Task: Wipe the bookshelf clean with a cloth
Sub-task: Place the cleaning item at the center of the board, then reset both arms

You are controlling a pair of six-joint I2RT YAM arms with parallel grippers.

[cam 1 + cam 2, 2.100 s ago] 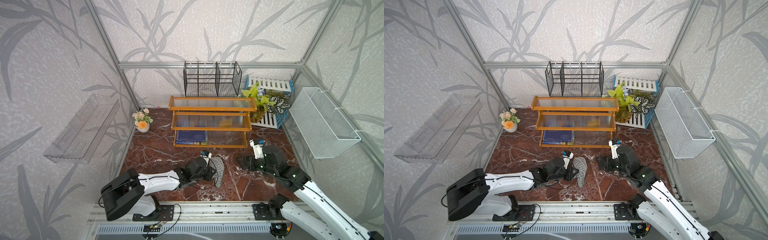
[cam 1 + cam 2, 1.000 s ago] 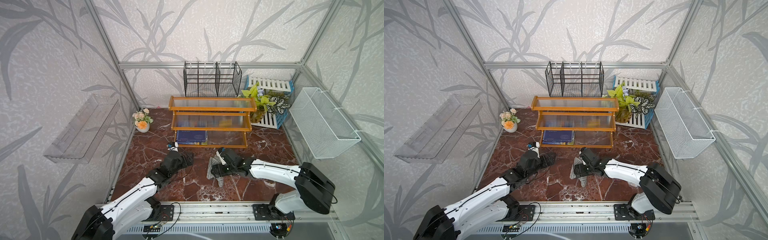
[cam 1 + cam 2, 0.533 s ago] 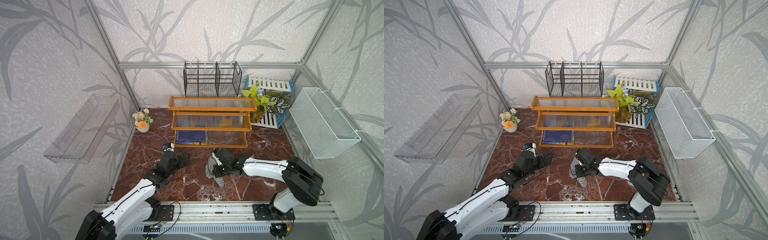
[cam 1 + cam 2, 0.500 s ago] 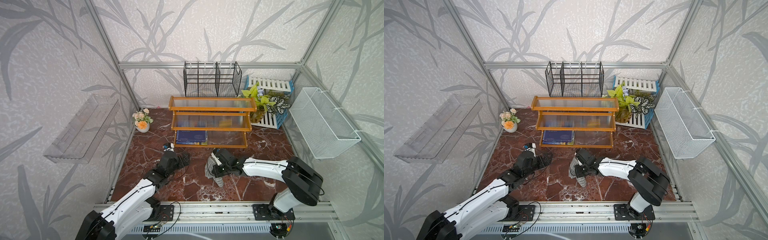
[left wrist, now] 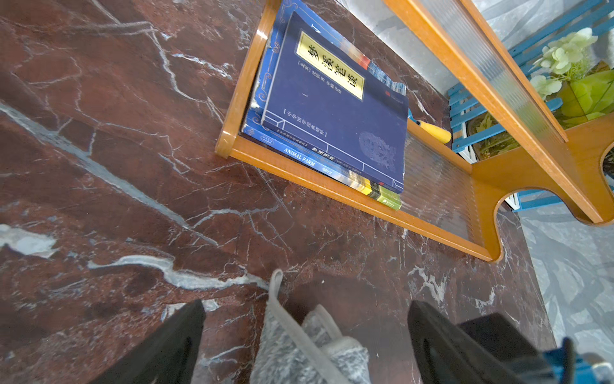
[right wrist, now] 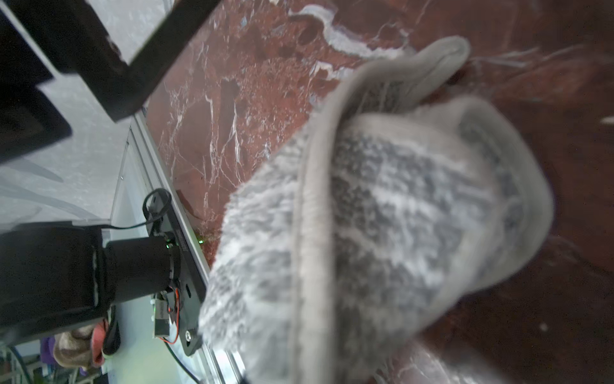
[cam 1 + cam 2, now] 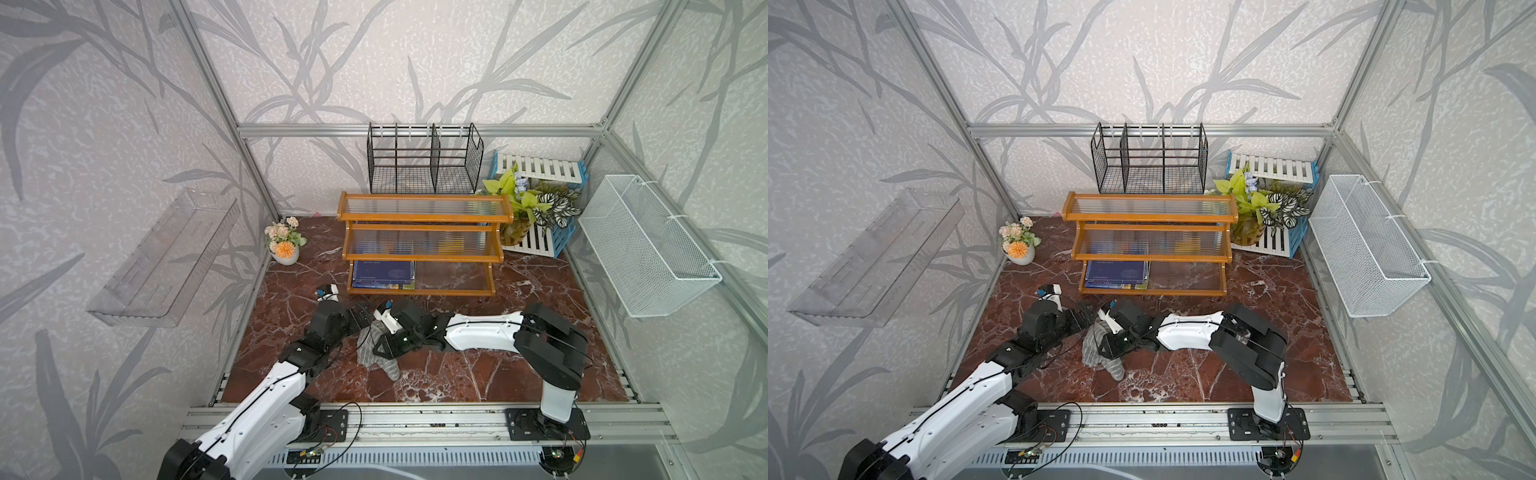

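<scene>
- The desk [image 7: 519,374] is red-brown marble with white veins, enclosed by grey leaf-patterned walls [image 7: 415,62].
- One book spine [image 5: 300,159] on the bottom tier of the bookshelf [image 7: 424,216] reads "ANIMAL FARM".
- The cloth [image 7: 366,355] is held in the right gripper before the bookshelf.
- On the left gripper [image 5: 305,307], the jaws are fully apart, with the cloth end between them.
- The right gripper [image 7: 380,349] is over the cloth; its jaws are nearly closed on it.

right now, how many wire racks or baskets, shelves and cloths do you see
wire racks or baskets: 2, black wire rack, white mesh basket
shelves: 2, bookshelf, clear wall shelf
cloths: 1, cloth
total: 5
</scene>
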